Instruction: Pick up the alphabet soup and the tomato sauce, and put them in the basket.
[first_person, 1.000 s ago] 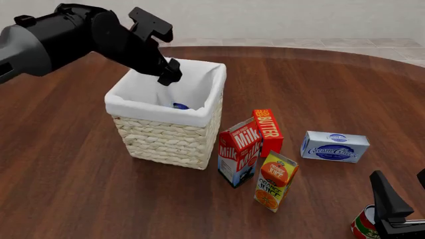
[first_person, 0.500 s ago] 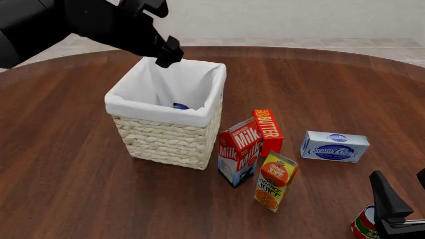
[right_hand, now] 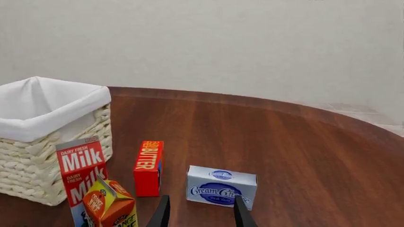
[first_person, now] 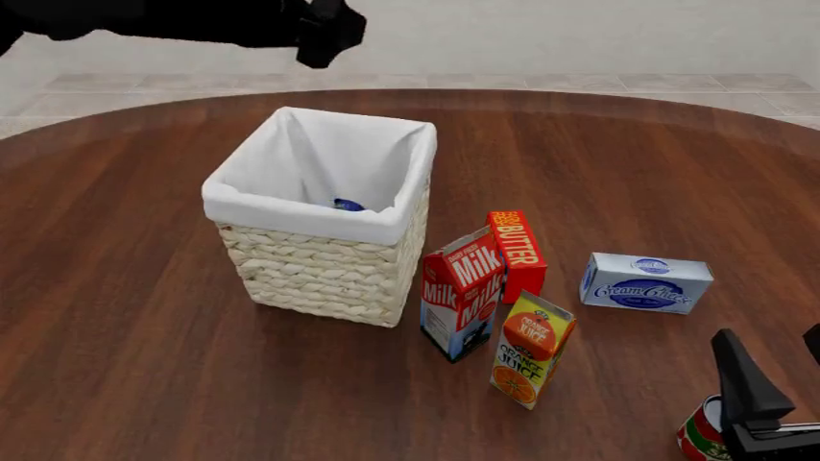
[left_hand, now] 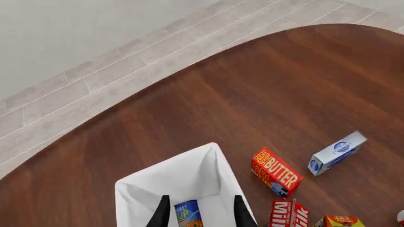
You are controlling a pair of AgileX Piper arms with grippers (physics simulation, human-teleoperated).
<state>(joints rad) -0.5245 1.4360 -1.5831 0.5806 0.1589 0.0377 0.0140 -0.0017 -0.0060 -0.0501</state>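
The cream wicker basket (first_person: 321,269) with its white liner stands mid-table. Inside it lies the alphabet soup (first_person: 346,205), only a patch of its blue label showing in the front view. The left wrist view looks down into the liner (left_hand: 183,177) and shows the soup's blue-and-orange label (left_hand: 188,213). My left gripper (first_person: 326,34) hangs open high above the basket, holding nothing. The tomato sauce (first_person: 701,434), a red can with a green band, stands at the near right edge. My right gripper (first_person: 779,370) is open just beside and above it, and partly hides it.
Right of the basket stand a milk carton (first_person: 459,293), a butter box (first_person: 516,252) and an orange juice carton (first_person: 532,348). A cream cheese box (first_person: 644,282) lies further right. The right wrist view shows the same group, with the orange juice carton nearest.
My left arm has risen up and out of the basket, leaving the soup inside. The right arm and the tomato sauce have not moved.
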